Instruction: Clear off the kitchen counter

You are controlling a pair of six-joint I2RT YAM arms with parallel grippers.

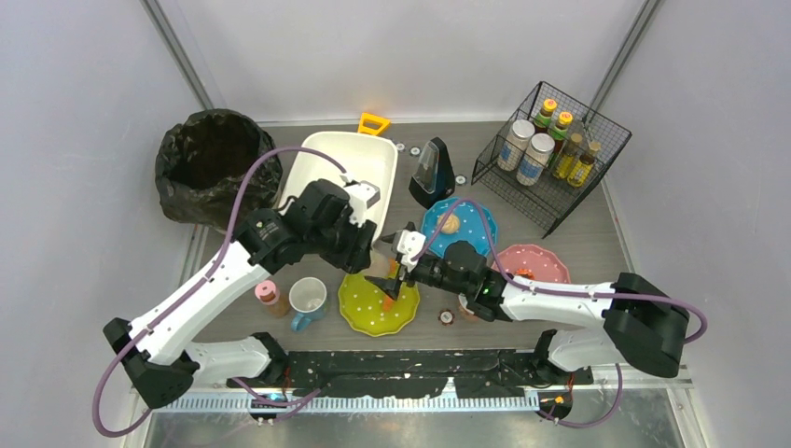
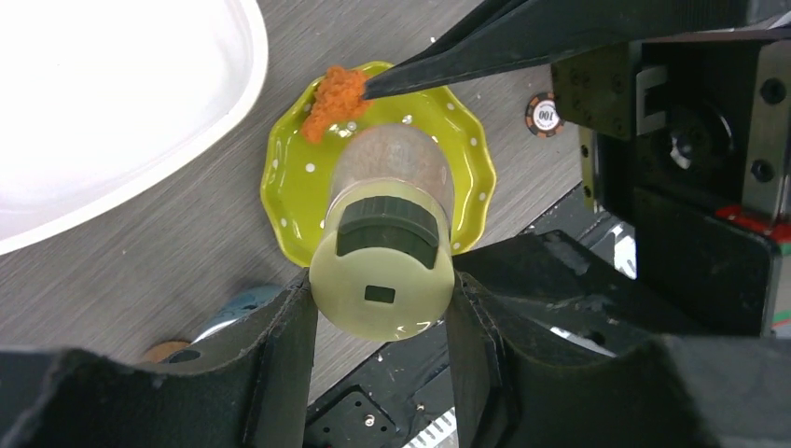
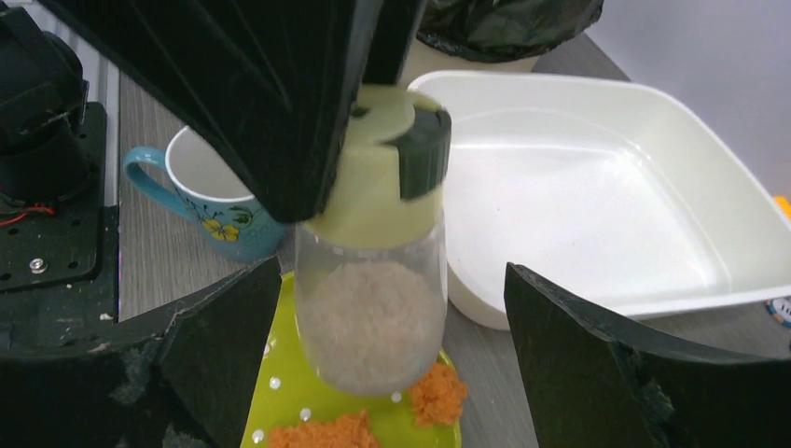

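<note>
Left wrist view: spice shaker (image 2: 392,173) is pinched at its pale green lid by the left hand (image 2: 381,289), over a yellow plate (image 2: 289,177) with orange crumbs (image 2: 334,98). Right hand (image 3: 392,271) is spread wide around the shaker. Grey wood-grain desk (image 2: 140,252) lies under the plate and white tub (image 3: 606,187).

There are 3 plates: green plate (image 1: 359,313), blue plate (image 1: 478,231), pink plate (image 1: 539,259); also 1 mug (image 1: 307,299), 1 white tub (image 1: 350,161), at least 2 shakers.

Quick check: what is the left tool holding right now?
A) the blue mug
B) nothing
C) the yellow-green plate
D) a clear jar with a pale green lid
D: the left tool grips the jar by its pale green lid, above the yellow-green plate.
</note>
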